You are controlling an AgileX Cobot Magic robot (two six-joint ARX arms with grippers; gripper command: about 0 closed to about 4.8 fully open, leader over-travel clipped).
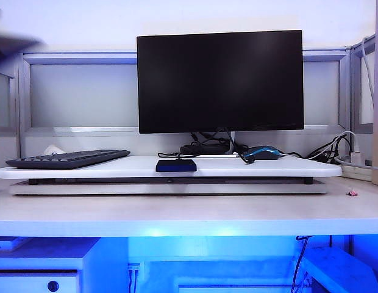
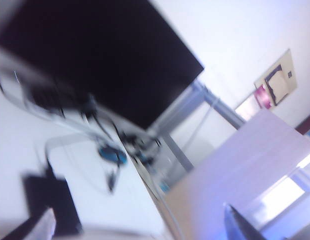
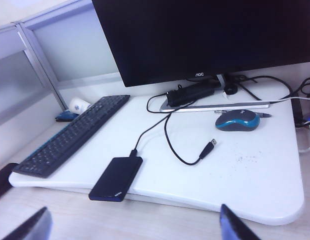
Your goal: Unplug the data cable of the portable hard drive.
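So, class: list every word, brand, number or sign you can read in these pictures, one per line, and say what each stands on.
"AOC": on the lower bezel of the monitor, right wrist view.
The keyboard key legends: too small to read.
Small mark on the portable hard drive near its front edge: too small to read.
Blue mark on the white object behind the keyboard: not legible.
Left wrist view: too blurred for any text.

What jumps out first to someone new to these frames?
The big black monitor at the back dominates. On the white board's front edge lies the portable hard drive, its data cable plugged in and looping to a loose plug beside the mouse. The left gripper and right gripper are open, above the desk's front.
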